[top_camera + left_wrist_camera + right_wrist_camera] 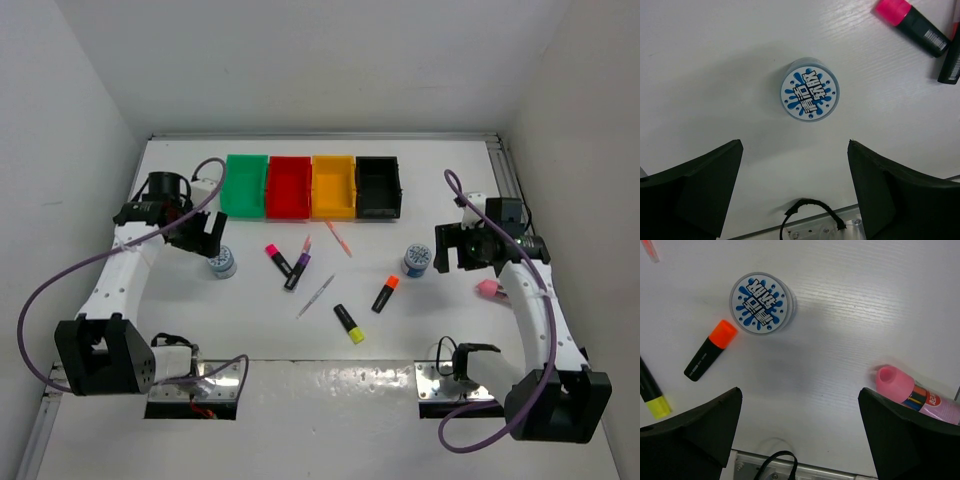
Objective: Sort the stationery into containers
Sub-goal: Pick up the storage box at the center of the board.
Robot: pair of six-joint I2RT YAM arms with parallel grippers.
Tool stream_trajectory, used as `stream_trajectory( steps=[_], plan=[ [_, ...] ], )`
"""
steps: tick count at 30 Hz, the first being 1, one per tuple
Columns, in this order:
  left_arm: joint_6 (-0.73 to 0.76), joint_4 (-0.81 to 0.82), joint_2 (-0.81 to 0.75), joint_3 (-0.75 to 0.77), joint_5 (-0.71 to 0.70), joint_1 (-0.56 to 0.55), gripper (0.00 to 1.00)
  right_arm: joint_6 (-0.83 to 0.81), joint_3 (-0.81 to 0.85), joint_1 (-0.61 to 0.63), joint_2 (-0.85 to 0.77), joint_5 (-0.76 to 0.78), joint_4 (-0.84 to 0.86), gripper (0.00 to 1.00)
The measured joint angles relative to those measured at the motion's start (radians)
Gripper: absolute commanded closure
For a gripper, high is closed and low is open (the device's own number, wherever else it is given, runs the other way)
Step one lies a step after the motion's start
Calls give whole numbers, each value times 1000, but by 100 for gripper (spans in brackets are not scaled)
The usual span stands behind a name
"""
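Left gripper (792, 150), nearest the lens, is hanging spread and empty, blue-white tub standing upright ahead, centred between its jaws, toward the left edge of the desk (260, 330); right gripper (800, 391), equally spread and empty, is facing second tub (761, 302) ahead-left; green bin (244, 188), red bin (289, 190), yellow-orange bin (333, 190), black bin (378, 188) are lining the far edge, seemingly empty

Under me: white table (260, 320) | around me: white walls (300, 60) from 9 through 12 to 3 o'clock | at 2 o'clock: metal rail (505, 170) along table edge
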Motion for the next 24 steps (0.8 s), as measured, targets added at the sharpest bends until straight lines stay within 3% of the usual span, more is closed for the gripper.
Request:
stream_trajectory(
  steps=[24],
  plan=[
    [65, 124, 274, -22, -21, -94, 8, -8, -27, 0, 66, 15, 8, 2]
  ],
)
